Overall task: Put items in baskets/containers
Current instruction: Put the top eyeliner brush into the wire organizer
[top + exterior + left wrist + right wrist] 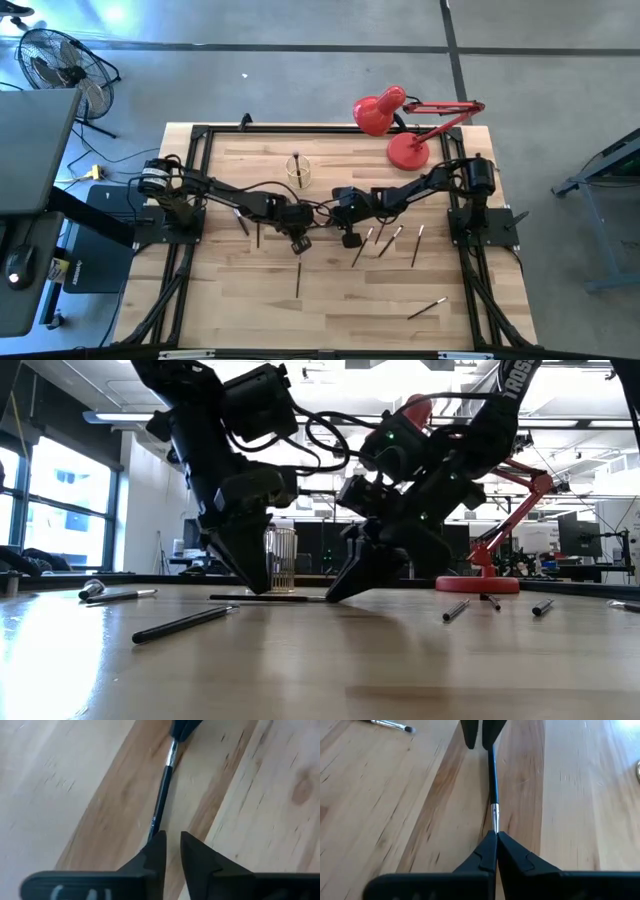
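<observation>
A thin dark stick (162, 790) with a silvery band lies level along the table between my two grippers, mid-table. My right gripper (496, 837) is shut on its silvery end. My left gripper (172, 845) stands at the stick's dark end with a narrow gap between its fingers. The stick's tip runs in under one finger (156, 845) rather than into the gap. The wire cup (297, 170) stands beyond them toward the far edge, with one stick upright in it. In the low view both grippers (255, 582) (340, 592) slant down to the table. My left gripper: the stick's dark end (152, 827) reaches one fingertip, but I cannot tell whether they touch. My right gripper pinches the stick at its silvery band (495, 817) between the two fingertips. It slants down from the table's right, in line with the stick. The stick lies level, low at the table top.
Several loose sticks lie on the table: three right of my right gripper (385, 240), one toward the near edge (298, 278), one near right (425, 307), two left of my left gripper (250, 228). A red desk lamp (405, 125) stands at the far right.
</observation>
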{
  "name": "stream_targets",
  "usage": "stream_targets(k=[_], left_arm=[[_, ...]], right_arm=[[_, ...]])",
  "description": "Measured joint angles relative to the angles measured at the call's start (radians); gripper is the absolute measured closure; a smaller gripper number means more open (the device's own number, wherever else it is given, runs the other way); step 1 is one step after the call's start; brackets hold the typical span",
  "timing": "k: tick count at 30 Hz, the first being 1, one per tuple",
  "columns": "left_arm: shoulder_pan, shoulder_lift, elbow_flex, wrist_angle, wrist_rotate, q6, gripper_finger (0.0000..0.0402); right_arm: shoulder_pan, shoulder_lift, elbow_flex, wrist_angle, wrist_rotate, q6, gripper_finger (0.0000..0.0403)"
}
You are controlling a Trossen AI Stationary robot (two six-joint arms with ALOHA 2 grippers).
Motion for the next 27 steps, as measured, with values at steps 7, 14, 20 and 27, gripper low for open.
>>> stream_targets(k=[7, 14, 20, 27], left_arm=[[0.0, 0.0, 0.0, -0.032, -0.016, 0.025, 0.0309], [0.0, -0.001, 0.0, -0.057, -0.036, 0.049, 0.0308], [0.0, -0.001, 0.018, -0.059, -0.081, 0.089, 0.0308], [0.001, -0.001, 0.07, -0.06, -0.089, 0.176, 0.0308]], right_arm=[[0.0, -0.063, -0.006, -0.05, 0.021, -0.027, 0.0402], [0.004, -0.107, -0.007, -0.081, 0.01, -0.045, 0.0402], [0.019, -0.134, -0.006, -0.076, -0.005, -0.048, 0.0403], [0.026, -0.147, -0.004, -0.057, -0.013, -0.048, 0.0402]])
